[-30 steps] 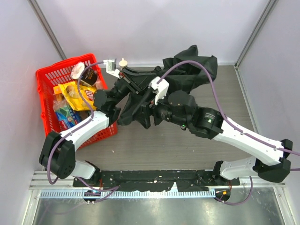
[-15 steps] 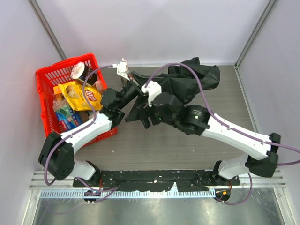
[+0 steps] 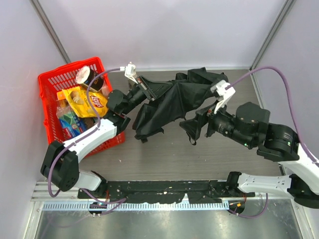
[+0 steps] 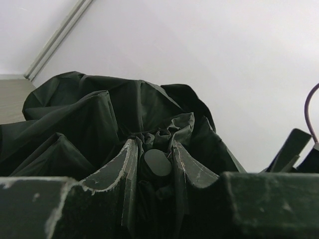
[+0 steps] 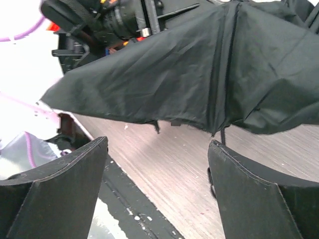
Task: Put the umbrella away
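Two arms are reaching over the table, and the umbrella is sprawling half collapsed between them. Its dark fabric is spreading in the air above the back middle of the tabletop, from just beside the red basket toward the far right. The left gripper is clamping onto the umbrella: seen from its wrist, the two fingers are pinching a small round black knob, with folds of fabric bunching around and behind it. The right gripper is hanging just in front of the canopy, its fingers spread wide and gripping nothing. A taut panel of fabric is stretching over the bare wood ahead of it. The basket is sitting at the left side, holding a yellow snack bag and other packets.
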Available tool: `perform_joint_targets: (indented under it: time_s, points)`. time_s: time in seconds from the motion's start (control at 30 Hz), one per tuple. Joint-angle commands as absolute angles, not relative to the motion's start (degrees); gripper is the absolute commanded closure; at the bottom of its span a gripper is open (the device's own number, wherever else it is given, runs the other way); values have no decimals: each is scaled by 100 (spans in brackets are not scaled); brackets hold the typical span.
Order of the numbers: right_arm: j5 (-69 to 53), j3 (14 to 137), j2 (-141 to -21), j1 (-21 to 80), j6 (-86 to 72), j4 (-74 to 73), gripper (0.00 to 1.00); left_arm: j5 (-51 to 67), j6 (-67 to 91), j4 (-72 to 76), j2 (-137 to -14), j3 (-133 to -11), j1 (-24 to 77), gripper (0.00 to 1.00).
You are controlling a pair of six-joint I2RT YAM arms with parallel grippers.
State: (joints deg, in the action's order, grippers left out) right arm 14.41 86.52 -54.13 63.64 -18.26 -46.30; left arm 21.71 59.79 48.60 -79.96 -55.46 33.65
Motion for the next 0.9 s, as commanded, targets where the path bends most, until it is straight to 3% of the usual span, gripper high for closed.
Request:
perform_joint_targets:
  time_s: [0.0,0.17,0.3,0.5,0.57,0.67,0.73,0.8,0.87]
  points:
    - [2030,8710,-5958,6276,-1328,-4299,13,2671,6161,5221,-7849,-5976,3357,100]
    - [1802,8912,-6337,5819,-862,-4052,6,3313,6389,5449,-7893,-6082,3366,100]
    - [2030,8833,-6372,5546,-659,-4200,7,3543,6346,5275,-7823,-6135,3366,100]
    - [153,8246,-5837,5739,-1597,-3692,24,2024,5986,3099,-7603,-6380,3340,100]
    - [-156,7692,-5626,5818,-1933,-3420,25,1461,6073,2577,-7585,-6451,3331,100]
    - [-18,6587,-5275,6037,-2056,-2675,26,1143,6423,2942,-7655,-6320,3322,100]
    - [-113,6146,-5230,6091,-2144,-1919,38,1134,6644,3154,-7743,-6284,3331,100]
    - [-403,6021,-5352,6135,-2276,-1373,73,1177,6750,3243,-7831,-6293,3331,100]
    - [-474,6082,-5571,6205,-2294,-1108,96,1169,6759,3182,-7875,-6319,3331,100]
